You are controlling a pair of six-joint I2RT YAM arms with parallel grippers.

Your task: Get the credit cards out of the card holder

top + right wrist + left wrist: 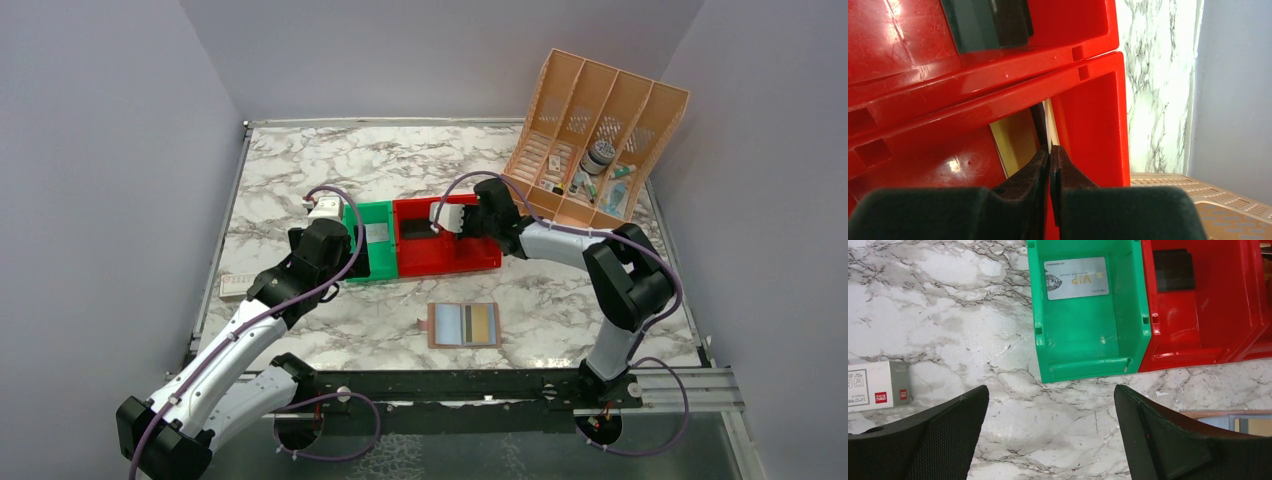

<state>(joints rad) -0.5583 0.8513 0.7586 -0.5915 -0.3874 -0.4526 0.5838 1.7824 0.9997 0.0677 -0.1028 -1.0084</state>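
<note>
Fingers (1030, 172) of our right claw (1050, 148) are pressed together on a gold card (1017, 140). We see the card almost edge-on, with a dark stripe along its face, gripped at its near edge within the walls of the red bin (1093, 115). Past a red wall, at the top of that wrist view, lies a dark card (988, 22).

Our left claw (1050, 388) hangs wide open and holds nothing. It sits over bare counter (948, 315), just below the green bin (1038, 315) in its own view. A silver card (1077, 278) lies flat at the far end of that bin.

The holder (463, 324) lies open and flat on the counter at lower centre of the top view, well apart from both claws. Its right half shows gold beside a dark stripe, but we cannot tell whether that is a card.
</note>
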